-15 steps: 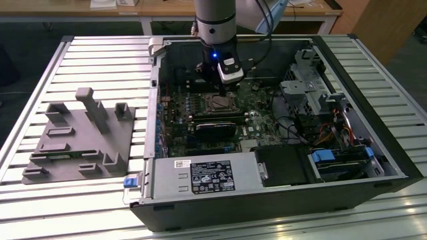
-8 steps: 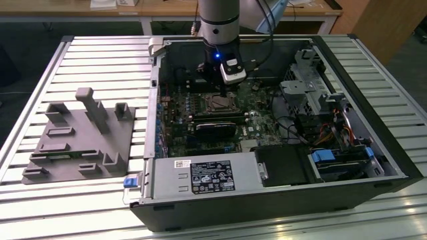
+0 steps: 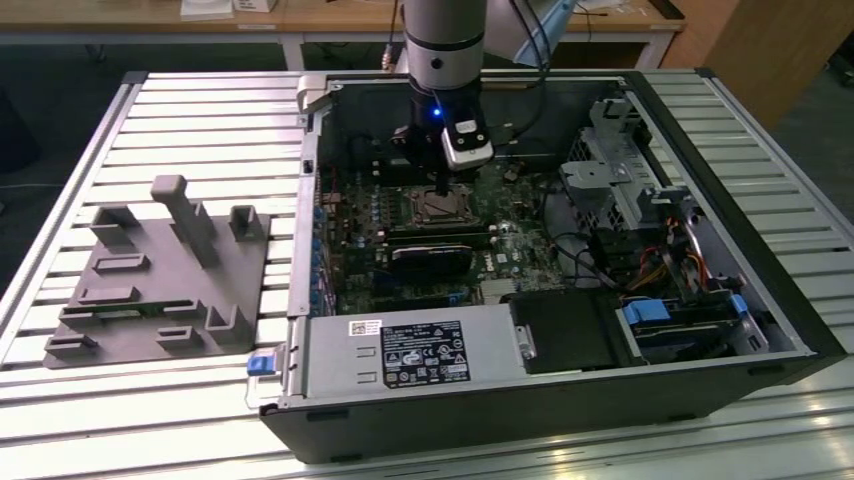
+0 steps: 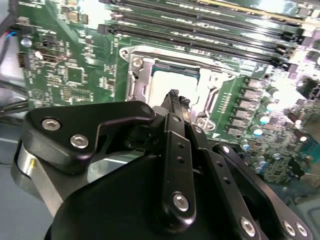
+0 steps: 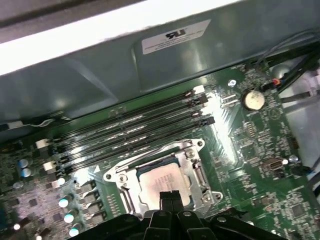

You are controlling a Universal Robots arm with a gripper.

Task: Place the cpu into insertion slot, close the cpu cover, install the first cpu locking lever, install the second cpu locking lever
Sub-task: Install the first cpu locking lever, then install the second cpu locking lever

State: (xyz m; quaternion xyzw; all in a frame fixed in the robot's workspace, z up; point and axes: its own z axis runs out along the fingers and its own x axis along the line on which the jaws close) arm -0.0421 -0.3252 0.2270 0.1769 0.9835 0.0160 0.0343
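The cpu [image 5: 161, 179] [image 4: 172, 81] lies flat in the insertion slot [image 3: 441, 206] on the green board inside the open computer case. The silvery cpu cover [image 5: 196, 172] [image 4: 136, 80] lies down around it, and the chip's pale top shows through the window. My gripper [image 3: 443, 187] [image 4: 174, 96] [image 5: 170, 197] hangs just above the socket. Its black fingertips are pressed together, shut, with nothing between them. Whether the thin locking levers are latched I cannot tell.
Long black memory slots [image 5: 130, 131] [image 4: 210, 25] run beside the socket. A coin cell [image 5: 253, 99] sits further along the board. The case holds a black expansion card [image 3: 434, 255], a power supply [image 3: 407, 352] and a drive cage [image 3: 627, 170]. A grey fixture [image 3: 160, 270] stands at the exterior view's left.
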